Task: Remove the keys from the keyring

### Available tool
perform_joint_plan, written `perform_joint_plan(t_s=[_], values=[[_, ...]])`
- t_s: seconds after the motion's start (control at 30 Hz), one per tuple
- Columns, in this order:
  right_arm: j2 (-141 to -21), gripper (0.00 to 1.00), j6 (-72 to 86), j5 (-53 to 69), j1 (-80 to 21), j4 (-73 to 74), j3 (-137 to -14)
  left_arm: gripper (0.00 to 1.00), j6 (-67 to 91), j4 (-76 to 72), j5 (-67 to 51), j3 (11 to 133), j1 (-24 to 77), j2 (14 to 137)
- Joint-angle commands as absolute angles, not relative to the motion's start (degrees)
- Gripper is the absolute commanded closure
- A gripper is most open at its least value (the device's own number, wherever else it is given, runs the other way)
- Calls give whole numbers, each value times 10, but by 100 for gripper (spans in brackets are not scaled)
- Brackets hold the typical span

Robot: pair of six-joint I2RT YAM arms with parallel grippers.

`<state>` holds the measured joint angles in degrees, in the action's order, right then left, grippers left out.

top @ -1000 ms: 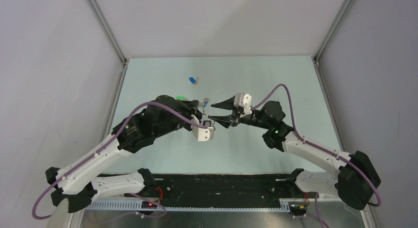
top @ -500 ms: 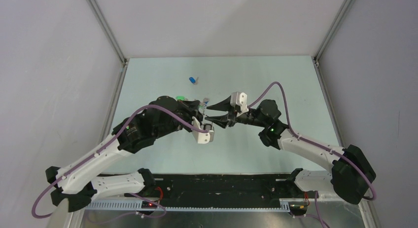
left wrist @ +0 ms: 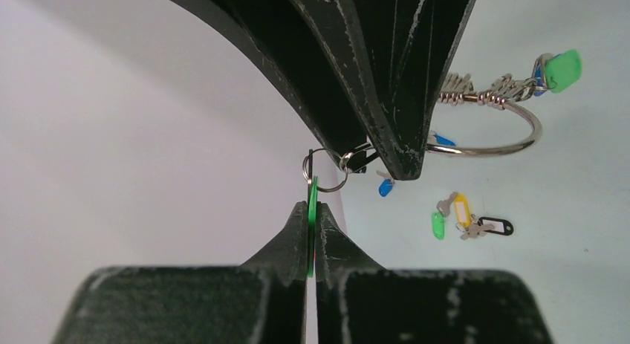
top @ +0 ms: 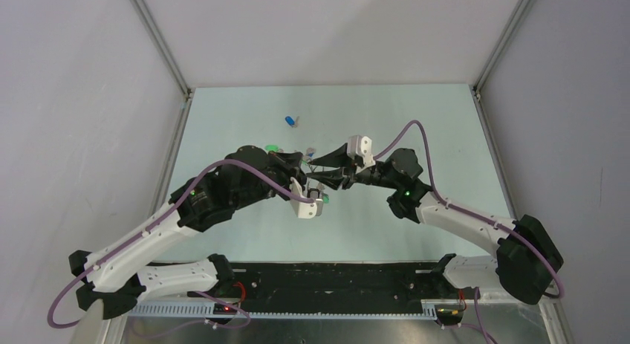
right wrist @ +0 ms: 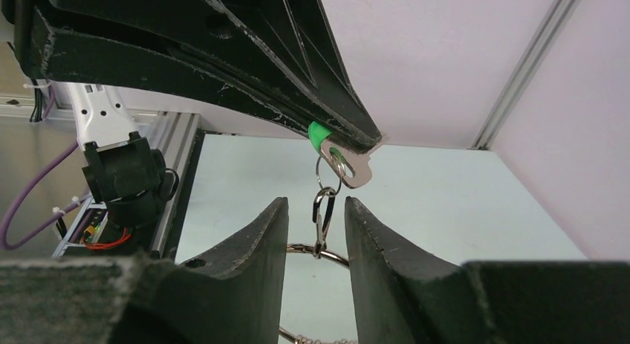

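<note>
Top view, on the table (top: 416,114): a loose green key (top: 273,147) lies at 10 o'clock from where the grippers meet, and a loose blue key (top: 290,121) at 11 o'clock. They lie apart from each other.

Left gripper (left wrist: 310,208): clamped on the green-capped key (left wrist: 313,189), cap edge-on between the fingertips, raised off the table.

Small ring (left wrist: 327,190): threaded through that key's head.

Clasp (right wrist: 322,214): hangs from the small ring at 6 o'clock in the right wrist view.

Keyring (left wrist: 475,151): below the clasp at 6 o'clock. The remaining keys (left wrist: 483,91) are bunched on its wire, one with a green cap.

Right gripper (right wrist: 316,229): jaws apart, one finger on each side of the clasp, with a gap showing on both sides. It holds nothing.
</note>
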<state>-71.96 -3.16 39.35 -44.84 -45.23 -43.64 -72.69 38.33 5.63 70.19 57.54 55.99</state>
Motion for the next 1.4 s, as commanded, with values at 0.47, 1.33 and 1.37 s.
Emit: perform_joint_plan(t_s=[0.47, 1.33, 1.37], values=[[-734, 55, -25, 430, -451, -473, -461, 100, -757, 355, 41, 719, 585, 538], [-731, 50, 43, 508, -410, -514, -461, 100, -768, 351, 14, 715, 584, 541], [-732, 51, 45, 509, -410, -524, -461, 100, -768, 350, 10, 715, 585, 542]])
